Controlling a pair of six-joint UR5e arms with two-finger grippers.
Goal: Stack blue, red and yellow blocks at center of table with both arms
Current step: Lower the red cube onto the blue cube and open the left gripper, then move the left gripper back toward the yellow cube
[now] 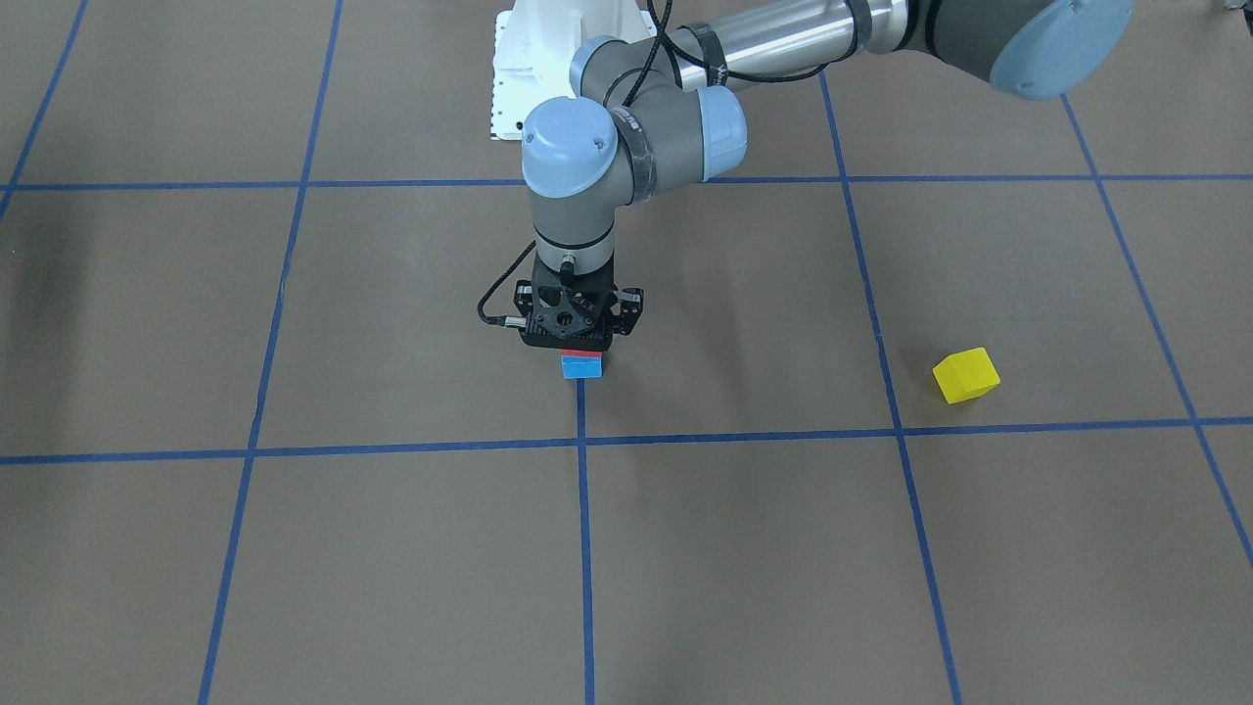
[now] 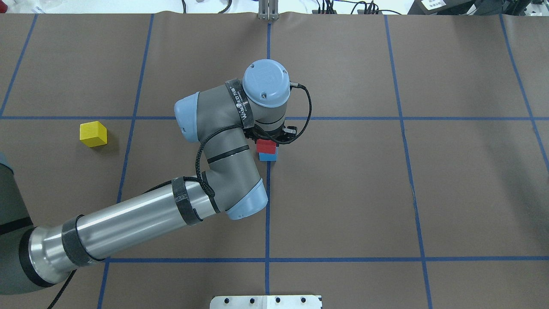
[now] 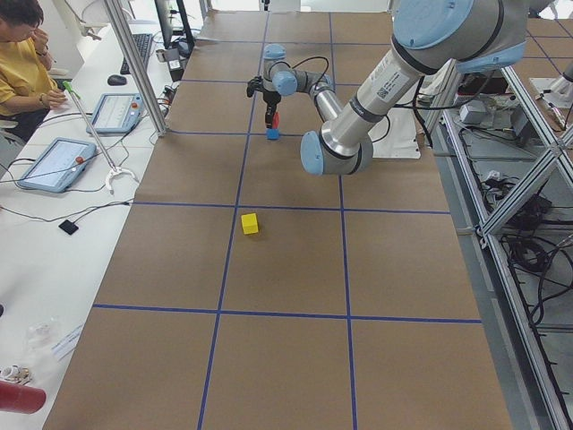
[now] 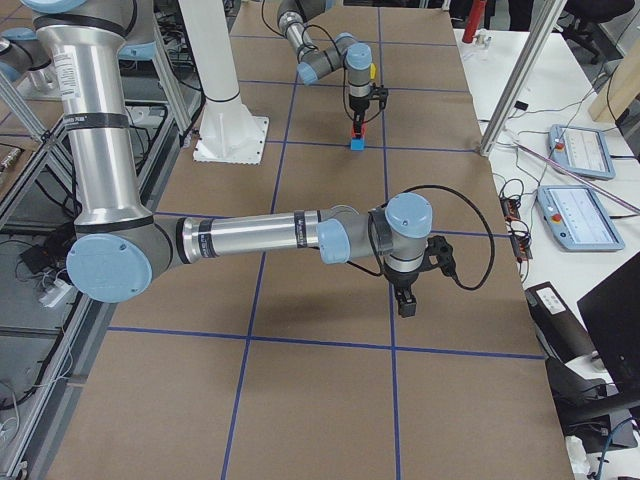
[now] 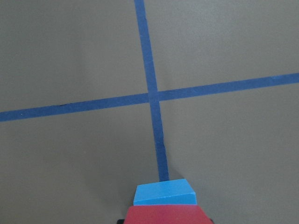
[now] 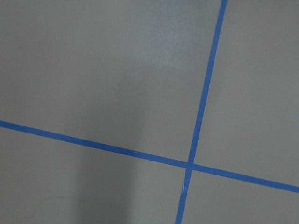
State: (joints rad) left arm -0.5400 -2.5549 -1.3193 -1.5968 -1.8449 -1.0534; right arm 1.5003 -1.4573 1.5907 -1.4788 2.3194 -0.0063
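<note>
The left gripper (image 1: 578, 338) stands vertical over the centre of the table (image 2: 343, 193), with its fingers closed on the red block (image 2: 266, 146). The fingers barely show, so this grip is read from the left wrist view, where the red block fills the bottom edge between two dark finger tips. The red block sits directly above the blue block (image 1: 582, 368). Whether the two faces already touch cannot be told from any view. The blue block rests on a tape line (image 5: 161, 154), near a tape crossing (image 5: 152, 97). That position serves as the base of the stack, since the task names the table centre as its site. The vertical wrist keeps the held block's underside parallel to the top face below it, which is the condition for a flush seat. In the front-facing view the edges of the two blocks line up closely, so the placement appears to need little correction. The yellow block (image 2: 93, 134) lies alone on the robot's left side, well apart from the stack and turned slightly against the grid, and has not yet been picked. The right gripper (image 4: 405, 303) is raised over bare table on the robot's right, well clear of the stack. It shows only in the side view, so whether it is open or closed cannot be told. Its wrist camera shows only tape lines and no block. The step in hand is judged to be seating the red block, leaving one block to add.
</note>
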